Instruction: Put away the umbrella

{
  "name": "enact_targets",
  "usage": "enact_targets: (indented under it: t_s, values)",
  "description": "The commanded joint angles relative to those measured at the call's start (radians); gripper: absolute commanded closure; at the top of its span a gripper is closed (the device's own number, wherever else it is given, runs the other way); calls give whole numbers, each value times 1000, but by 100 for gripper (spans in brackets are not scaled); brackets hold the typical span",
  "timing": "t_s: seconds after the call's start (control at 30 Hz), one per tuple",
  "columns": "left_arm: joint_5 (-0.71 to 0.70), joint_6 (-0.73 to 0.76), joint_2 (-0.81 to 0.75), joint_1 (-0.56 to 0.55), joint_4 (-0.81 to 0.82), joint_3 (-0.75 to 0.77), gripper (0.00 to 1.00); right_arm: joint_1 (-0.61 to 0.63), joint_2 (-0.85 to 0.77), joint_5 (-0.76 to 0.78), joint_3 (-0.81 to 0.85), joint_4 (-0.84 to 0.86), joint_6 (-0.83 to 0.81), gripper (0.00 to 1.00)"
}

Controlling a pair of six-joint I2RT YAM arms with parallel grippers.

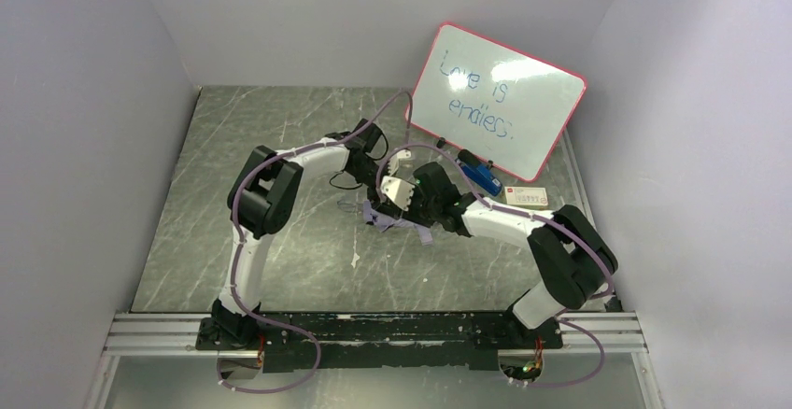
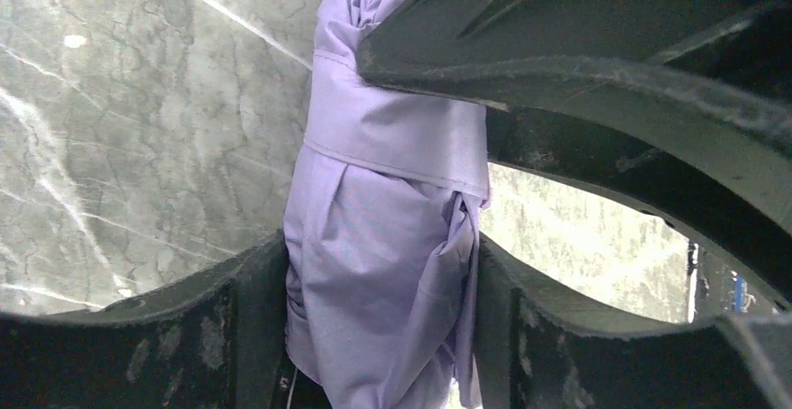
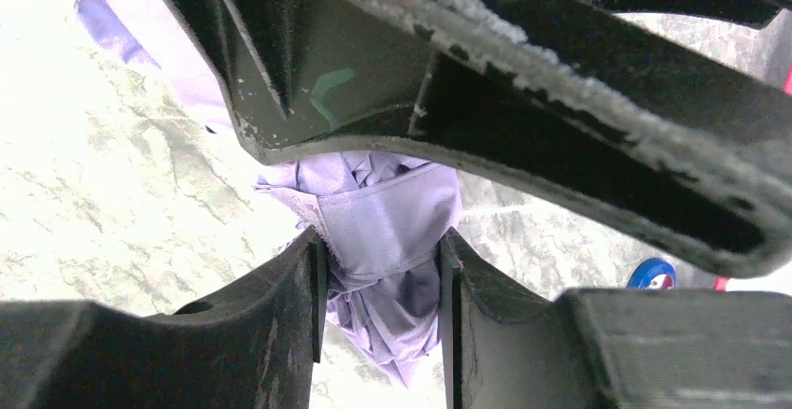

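Observation:
The umbrella [image 1: 397, 221] is a folded bundle of pale lavender fabric near the middle of the marble table [image 1: 280, 241], mostly hidden under both wrists. My left gripper [image 2: 381, 306] is part open around the umbrella [image 2: 383, 241]; the fabric fills the gap between its black fingers [image 2: 233, 325], and a sewn strap band wraps the bundle above. My right gripper [image 3: 381, 278] is shut on the umbrella [image 3: 388, 241], pinching the strap band between its fingers [image 3: 299, 316]. In the top view the left gripper [image 1: 372, 194] and right gripper [image 1: 411, 205] meet over the bundle. Shaft and handle are hidden.
A red-framed whiteboard [image 1: 497, 101] with blue writing leans at the back right. A blue object [image 1: 481, 176] and a small white label card [image 1: 526, 197] lie beside it. Pale walls close in the table on three sides.

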Motion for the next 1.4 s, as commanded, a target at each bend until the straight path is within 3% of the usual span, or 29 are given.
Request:
enact_targets:
  t_s: [0.0, 0.13, 0.27, 0.33, 0.63, 0.77, 0.83, 0.97, 1.2, 1.27, 1.37]
  values:
    - [-131, 24, 64, -63, -62, -87, 36, 1, 83, 14, -66, -44, 9, 82]
    - [-152, 49, 63, -63, -77, -116, 35, 1, 70, 9, -72, -30, 10, 82]
    - [-150, 69, 60, -64, -84, -138, 13, 1, 80, 19, -68, -38, 5, 82]
    - [-150, 66, 58, -64, -77, -143, 11, 1, 81, 20, -69, -35, 5, 82]
    - [-187, 63, 82, -64, -82, -129, 44, 0, 59, 17, -76, -17, 20, 80]
    - [-219, 42, 80, -64, -55, -155, 63, 1, 5, -5, -87, 32, 42, 68]
    - [-238, 21, 87, -64, -49, -148, 79, 1, -39, -21, -100, 74, 54, 59]
    - [-274, -14, 100, -62, -34, -137, 89, 0, -107, -42, -121, 122, 69, 47]
    - [-300, -44, 116, -61, -27, -118, 94, 0, -269, 42, -179, 188, 137, 41]
    - [-311, -54, 116, -61, -22, -117, 95, 0, -332, 115, -202, 227, 216, 41]
    - [-323, -66, 115, -61, -14, -120, 95, 1, -446, 251, -219, 254, 492, 41]
